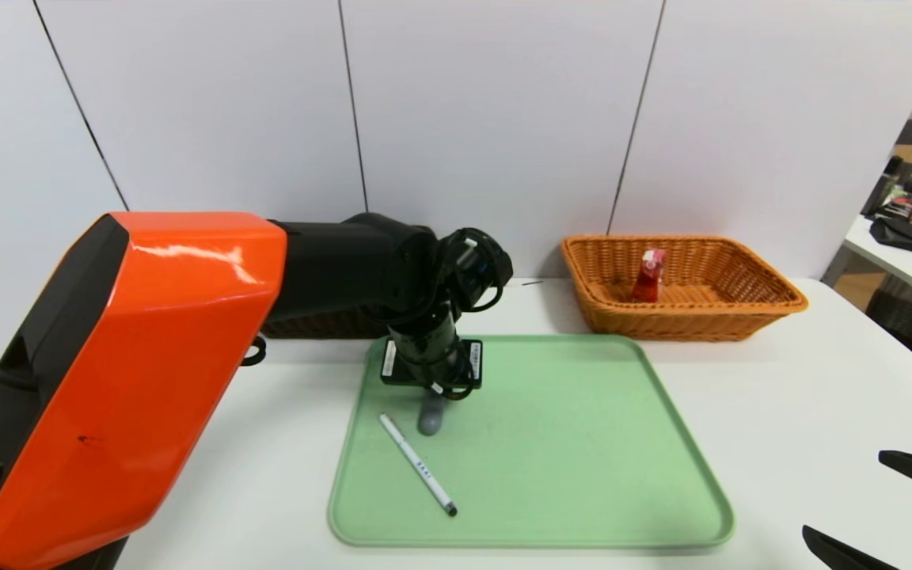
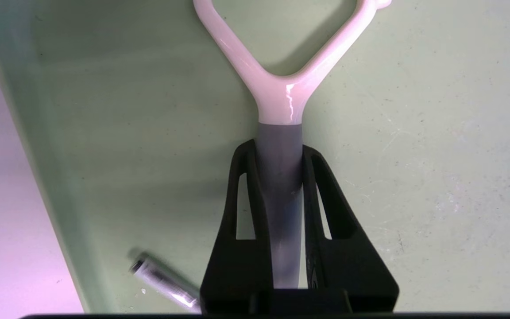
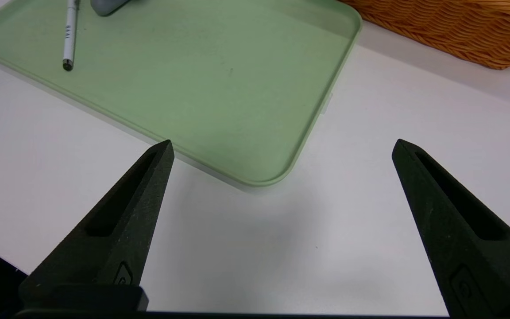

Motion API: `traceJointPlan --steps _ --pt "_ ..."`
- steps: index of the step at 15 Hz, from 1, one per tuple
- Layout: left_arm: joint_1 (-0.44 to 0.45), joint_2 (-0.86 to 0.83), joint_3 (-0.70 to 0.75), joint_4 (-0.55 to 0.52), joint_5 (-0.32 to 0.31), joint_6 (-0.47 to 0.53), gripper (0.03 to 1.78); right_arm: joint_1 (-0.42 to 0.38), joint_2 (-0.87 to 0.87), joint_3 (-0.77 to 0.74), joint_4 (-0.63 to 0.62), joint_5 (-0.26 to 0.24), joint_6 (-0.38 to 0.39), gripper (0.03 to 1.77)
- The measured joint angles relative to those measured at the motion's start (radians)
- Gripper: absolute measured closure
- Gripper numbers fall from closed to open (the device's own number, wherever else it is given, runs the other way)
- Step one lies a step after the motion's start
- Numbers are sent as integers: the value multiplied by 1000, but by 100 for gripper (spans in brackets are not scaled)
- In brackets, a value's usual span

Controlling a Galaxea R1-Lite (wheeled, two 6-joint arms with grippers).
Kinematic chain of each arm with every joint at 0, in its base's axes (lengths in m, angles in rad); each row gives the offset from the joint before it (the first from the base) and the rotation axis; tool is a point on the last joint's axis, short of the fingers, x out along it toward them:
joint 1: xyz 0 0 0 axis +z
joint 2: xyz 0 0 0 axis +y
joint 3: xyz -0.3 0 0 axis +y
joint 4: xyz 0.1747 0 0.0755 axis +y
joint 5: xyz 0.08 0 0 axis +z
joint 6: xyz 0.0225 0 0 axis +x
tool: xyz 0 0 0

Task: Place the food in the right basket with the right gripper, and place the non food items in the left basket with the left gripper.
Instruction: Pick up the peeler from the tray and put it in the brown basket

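Peeler (image 2: 280,102), white-headed with a grey handle, lies on the green tray (image 1: 567,443), its handle pinched between the fingers of the left gripper (image 2: 280,164), over the tray's far left part. White marker (image 1: 418,465) rests on the tray's left side. Right basket (image 1: 685,321), holding a red packet (image 1: 648,275), stands beyond the tray's far right corner. Right gripper (image 3: 283,148) hangs off the tray's near right corner, fingers spread wide.

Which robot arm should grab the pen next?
Probably the left: its gripper is already over the tray, near the pen, though it must first drop off the peeler. The right gripper waits outside.
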State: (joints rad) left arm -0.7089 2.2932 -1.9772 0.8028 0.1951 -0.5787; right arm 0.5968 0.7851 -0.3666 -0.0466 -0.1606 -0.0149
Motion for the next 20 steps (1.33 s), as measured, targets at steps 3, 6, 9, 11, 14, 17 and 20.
traceJointPlan --steps 3,6,9,11,14,17,20 --pt "0 -7 1 3 0 1 157 0 0 -1 0 0 0 10" --pt "-15 -41 1 3 2 13 157 0 1 -1 0 0 0 10" --pt "-74 -113 2 8 7 67 157 0 2 3 0 0 0 10" --pt "-133 -174 4 12 14 123 157 0 3 3 0 0 0 10" --pt "-210 -266 8 13 66 271 157 0 2 3 0 -1 0 10" --pt "-236 -352 10 11 74 476 157 0 -2 4 0 -1 2 10" --pt "-227 -429 10 10 74 684 157 0 -4 4 0 -1 0 10"
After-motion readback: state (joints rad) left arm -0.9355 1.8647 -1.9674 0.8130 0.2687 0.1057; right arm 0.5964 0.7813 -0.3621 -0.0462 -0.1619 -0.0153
